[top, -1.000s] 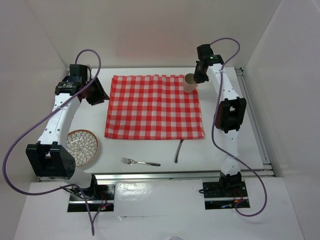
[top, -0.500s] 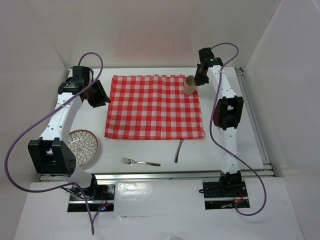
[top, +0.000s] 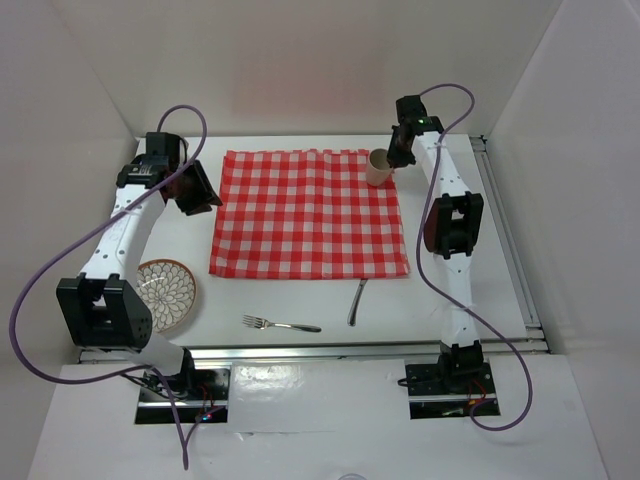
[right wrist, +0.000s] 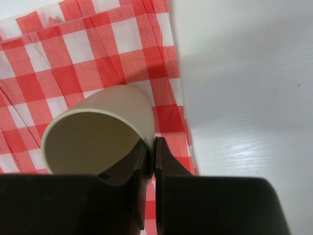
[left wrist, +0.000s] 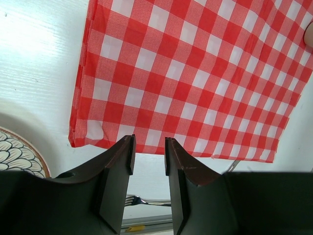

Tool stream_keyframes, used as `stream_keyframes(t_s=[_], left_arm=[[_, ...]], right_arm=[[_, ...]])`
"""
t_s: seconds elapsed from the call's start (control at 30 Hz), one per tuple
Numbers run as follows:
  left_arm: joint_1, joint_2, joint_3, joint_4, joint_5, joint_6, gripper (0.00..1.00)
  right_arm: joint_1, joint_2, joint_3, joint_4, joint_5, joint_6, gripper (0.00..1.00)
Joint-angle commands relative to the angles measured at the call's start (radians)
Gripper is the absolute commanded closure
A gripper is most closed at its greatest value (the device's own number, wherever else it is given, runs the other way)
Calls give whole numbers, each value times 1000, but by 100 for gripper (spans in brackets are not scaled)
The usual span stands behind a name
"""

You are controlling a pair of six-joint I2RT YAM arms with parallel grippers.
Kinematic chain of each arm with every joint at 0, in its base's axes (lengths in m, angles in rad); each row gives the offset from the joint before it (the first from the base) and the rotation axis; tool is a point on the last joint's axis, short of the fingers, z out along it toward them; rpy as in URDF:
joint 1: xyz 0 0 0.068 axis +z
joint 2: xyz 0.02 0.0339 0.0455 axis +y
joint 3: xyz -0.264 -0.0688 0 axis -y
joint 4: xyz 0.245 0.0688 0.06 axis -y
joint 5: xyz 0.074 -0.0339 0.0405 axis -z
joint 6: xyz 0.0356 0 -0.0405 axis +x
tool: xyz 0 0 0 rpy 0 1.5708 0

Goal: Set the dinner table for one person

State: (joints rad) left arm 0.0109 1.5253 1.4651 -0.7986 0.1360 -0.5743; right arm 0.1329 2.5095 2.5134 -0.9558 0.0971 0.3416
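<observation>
The dinner table point(top: 430, 300), a large matte white rectangular tabletop, fills the space in front of both arm bases and carries everything. A red-and-white checked cloth point(top: 305, 215) lies flat across its middle, towards the far edge. At the cloth's far right corner is a plain beige cup point(right wrist: 98, 129). The right gripper point(right wrist: 150, 147) is closed on the cup's rim, one finger inside the wall and one outside. The main risk, I judge, is that thin pinch on one side. The cup could pivot or slip if it is swung, and if let go while leaning it would topple and roll off the cloth. Whether its base rests on the cloth I cannot tell; if it does, a sideways move could ruck the cloth's corner. The cup is empty. The left gripper point(left wrist: 148, 144) hovers over the cloth's left edge, jaws partly apart and holding nothing. Near the tabletop's near left corner is a round plate with a brown petal pattern point(top: 166, 293), with nothing on the part in view. Along the near edge lie a metal fork point(top: 280, 324) and a slim metal utensil point(top: 357, 302), a knife or a spoon.
</observation>
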Motion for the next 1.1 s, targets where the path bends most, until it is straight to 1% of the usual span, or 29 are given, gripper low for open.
stream_keyframes(t_s=[0.0, 0.03, 0.07, 0.13, 0.17, 0.2, 0.27, 0.3, 0.4, 0.43, 0.5, 0.63, 0.77, 0.8, 0.87, 0.9, 0.93, 0.97, 1.0, 1.03, 1.07], left_arm=[[4, 19, 1, 18, 14, 27, 53], [4, 19, 1, 18, 14, 27, 53], [4, 19, 1, 18, 14, 27, 53], [4, 19, 1, 18, 23, 27, 53], [4, 19, 1, 18, 24, 27, 53], [4, 19, 1, 18, 24, 27, 53], [4, 19, 1, 18, 24, 27, 53], [4, 19, 1, 18, 24, 27, 53], [4, 19, 1, 9, 13, 36, 53], [4, 19, 1, -2, -1, 36, 52], [4, 9, 1, -13, -38, 36, 52], [23, -1, 20, -51, -87, 36, 51], [60, -34, 30, -73, -111, 25, 49], [60, -34, 52, -88, -111, 25, 49], [72, -44, 87, -100, -111, 25, 49], [81, -53, 130, -109, -111, 25, 49], [81, -53, 152, -119, -111, 25, 49], [81, -53, 168, -131, -111, 25, 49], [81, -62, 181, -140, -127, 25, 49], [81, -62, 190, -154, -166, 11, 49], [81, -76, 173, -166, -189, -2, 45]], right_arm=[[-1, 12, 41, 49, 4, -18, 100], [-1, 12, 41, 49, -6, -18, 98], [-1, 12, 32, 49, -7, -18, 85], [-1, 3, 32, 60, -26, -18, 68], [-1, 3, 32, 71, -37, -18, 51], [-1, -9, 32, 83, -57, -18, 44], [-1, -20, 32, 112, -80, -18, 38], [-1, -32, 32, 121, -89, -18, 31], [-1, -54, 32, 146, -114, -9, 16], [-1, -54, 42, 146, -126, -9, 6], [-1, -89, 42, 155, -126, 2, 0], [-1, -176, 42, 178, -135, 2, 0], [-1, -329, 30, 210, -126, 2, 0], [-1, -357, 21, 210, -149, 2, 0], [45, -415, -40, 219, -158, 2, 0], [69, -475, -71, 219, -148, -7, 0], [130, -503, -147, 219, -136, -21, 0], [160, -527, -184, 219, -122, -21, 0], [186, -572, -223, 207, -113, -21, 0], [238, -592, -307, 207, -134, -10, 0], [264, -613, -353, 207, -155, 0, 0]])
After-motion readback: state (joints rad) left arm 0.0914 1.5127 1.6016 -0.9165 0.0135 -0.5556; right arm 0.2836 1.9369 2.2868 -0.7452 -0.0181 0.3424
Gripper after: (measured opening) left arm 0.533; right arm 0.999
